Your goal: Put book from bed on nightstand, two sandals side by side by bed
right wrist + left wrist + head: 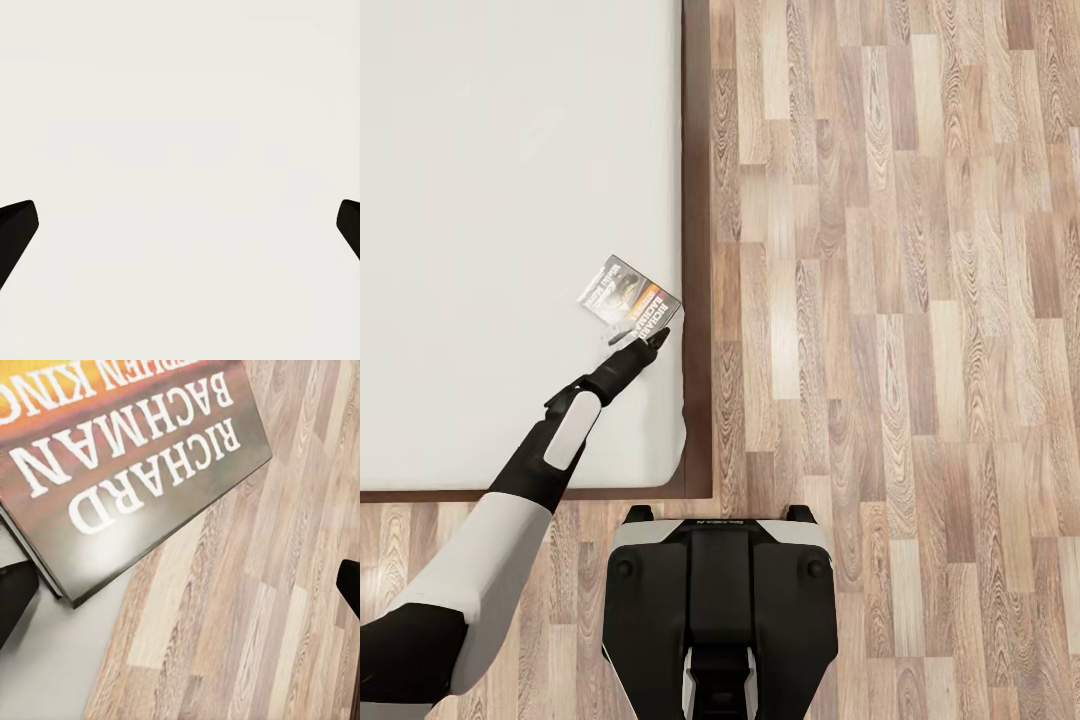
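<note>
The book (629,300) lay flat on the bed (500,200) near its edge, just ahead of the left fingers (646,345), which stood spread wide and empty. In the left wrist view its near corner (135,472) sat between them, ungripped. The right fingers (16,225) were spread wide too, holding nothing.

White bed (510,200) with a dark brown frame (697,200); grey-and-dark book (630,292) with orange band and white lettering; light wood-plank floor (880,300).

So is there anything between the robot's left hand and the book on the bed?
Nothing. In the head view the left gripper sits right at the book, with just bare white mattress around it. The left wrist view shows its open fingers beside the book's corner.
</note>
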